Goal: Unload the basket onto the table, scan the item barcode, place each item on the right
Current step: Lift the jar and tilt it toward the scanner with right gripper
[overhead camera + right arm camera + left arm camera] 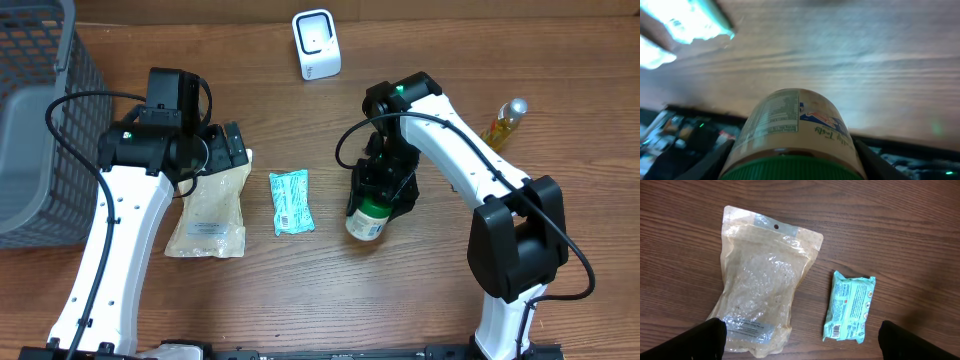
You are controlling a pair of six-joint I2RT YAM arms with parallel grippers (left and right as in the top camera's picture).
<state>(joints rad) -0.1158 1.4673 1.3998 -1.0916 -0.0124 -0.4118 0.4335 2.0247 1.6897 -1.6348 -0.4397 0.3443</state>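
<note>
Wood-grain table, seen from above and from both wrists.

Right side first. Right gripper: fingers closed around a jar, one dark finger on each side of its body. Jar has a green lid, which sits nearest the wrist camera, and a pale label with fine print and a blue-and-red mark. Base points away from the wrist. From overhead the jar lies at a slant under the gripper, bottom end toward the near edge of the table. Cannot tell whether the base touches the wood. No barcode made out on the visible part of the label.

Left gripper: fingertips spread wide, nothing between them. It hangs over the top end of a clear pouch of pale grainy contents, which lies flat with a hang-hole at one end and a label at the other.

Outward from there:
- teal packet lies flat between pouch and jar, apart from both; a small barcode patch is near one corner.
- white scanner stands upright at the far edge, well apart from the jar.
- small bottle of yellow liquid stands upright at far right, beyond the right arm.
- grey mesh basket is at far left, partly out of frame.
</note>
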